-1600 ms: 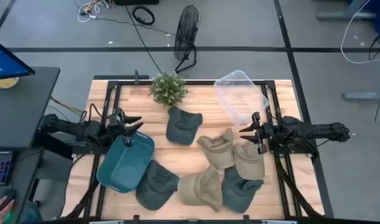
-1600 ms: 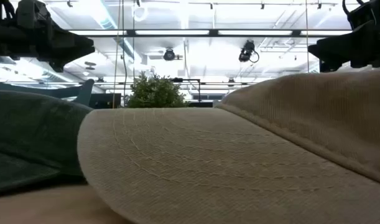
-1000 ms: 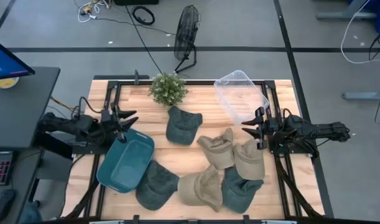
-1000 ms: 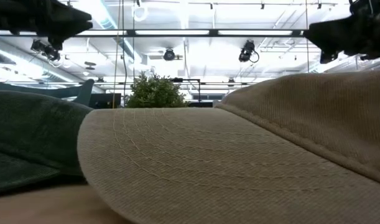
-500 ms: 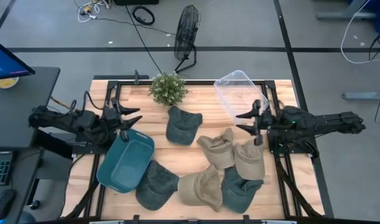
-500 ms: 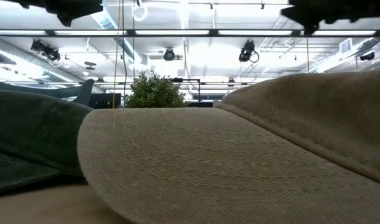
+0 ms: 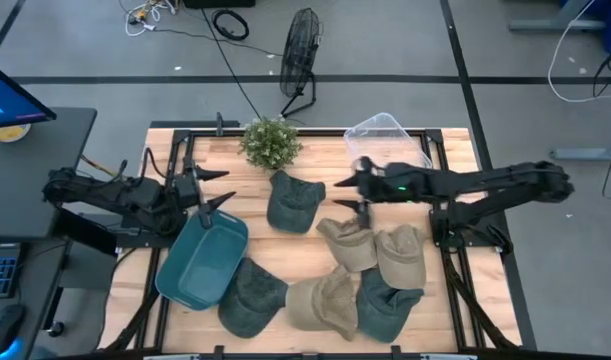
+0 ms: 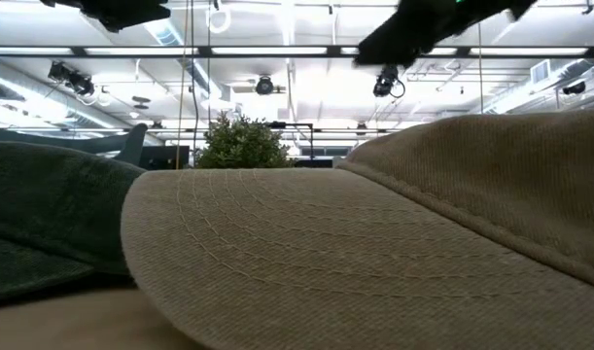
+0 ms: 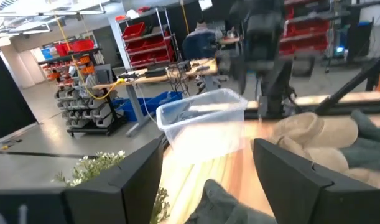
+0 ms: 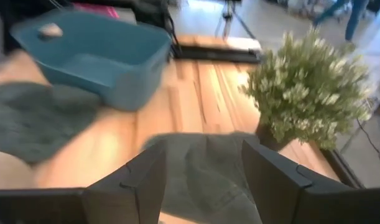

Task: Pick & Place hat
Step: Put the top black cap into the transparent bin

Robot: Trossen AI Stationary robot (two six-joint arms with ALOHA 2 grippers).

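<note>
Several hats lie on the wooden table: a dark green hat (image 7: pixel 293 203) in the middle, two tan hats (image 7: pixel 350 243) (image 7: pixel 400 255) to its right, and a tan hat (image 7: pixel 323 300) between two green hats (image 7: pixel 252 297) (image 7: pixel 385 305) at the near edge. My right gripper (image 7: pixel 343 195) is open and empty in the air just right of the dark green hat, which fills the space ahead of its fingers in the right wrist view (image 10: pixel 205 168). My left gripper (image 7: pixel 223 187) is open and empty above the far edge of the teal bin (image 7: pixel 200 262).
A clear plastic bin (image 7: pixel 385 150) stands at the far right and a potted plant (image 7: pixel 270 143) at the far edge. The teal bin lies at the near left. In the low view a tan hat's brim (image 8: pixel 374 253) fills the foreground.
My right gripper has reached from the table's right edge toward the left, out over the middle, and now stands beside the dark green hat. Both arms have risen in the low view. The hats have not moved.
</note>
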